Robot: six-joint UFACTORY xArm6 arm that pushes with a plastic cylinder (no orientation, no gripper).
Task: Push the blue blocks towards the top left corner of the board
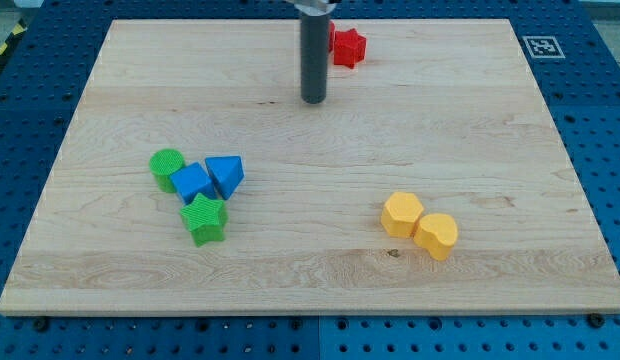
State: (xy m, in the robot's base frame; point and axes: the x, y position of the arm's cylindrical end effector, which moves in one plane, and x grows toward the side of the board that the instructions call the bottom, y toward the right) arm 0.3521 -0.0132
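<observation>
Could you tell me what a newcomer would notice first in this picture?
Probably the dark rod coming down at the view's top centre, my tip resting on bare wood just left of a red block. Next, the tight cluster at lower left: two blue blocks between a green cylinder and a green star. Two yellow blocks touch at lower right.

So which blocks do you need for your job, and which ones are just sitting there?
For the job:
- blue cube
- blue triangle
- my tip, up the board from them, touching no block

Just lying about:
- green cylinder
- green star
- yellow hexagon
- yellow block
- red block
</observation>
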